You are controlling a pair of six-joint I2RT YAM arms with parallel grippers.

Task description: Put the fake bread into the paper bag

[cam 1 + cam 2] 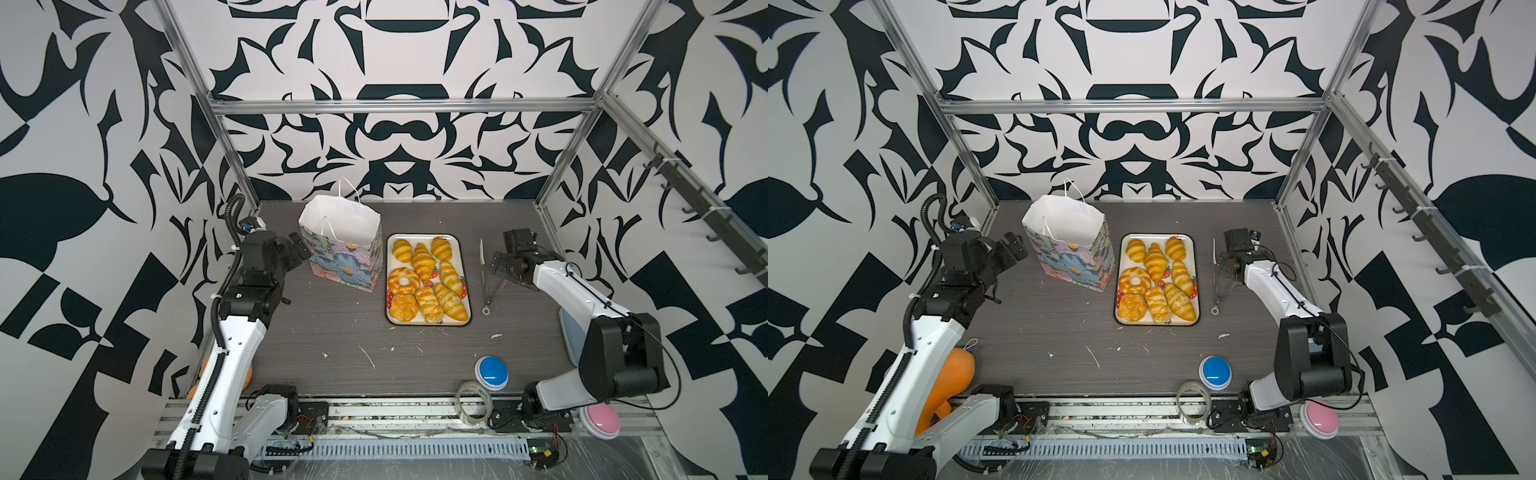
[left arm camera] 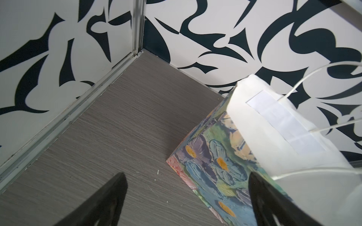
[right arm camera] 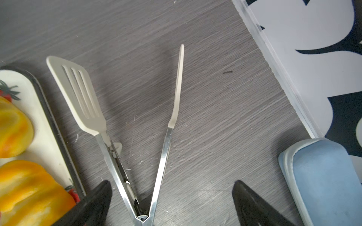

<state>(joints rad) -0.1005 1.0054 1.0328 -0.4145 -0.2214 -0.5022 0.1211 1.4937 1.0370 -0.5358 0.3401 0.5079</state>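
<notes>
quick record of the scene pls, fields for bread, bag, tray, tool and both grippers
bread: eight pieces of fake bread, all on the tray
tray: right of the bag in both top views
bag: paper bag upright, mouth open, no bread visible inside
tool: tongs lying spread open on the table, right of the tray
left gripper: open, empty, beside the bag
right gripper: open, empty, above the tongs' right arm
progress: no bread bagged yet
</notes>
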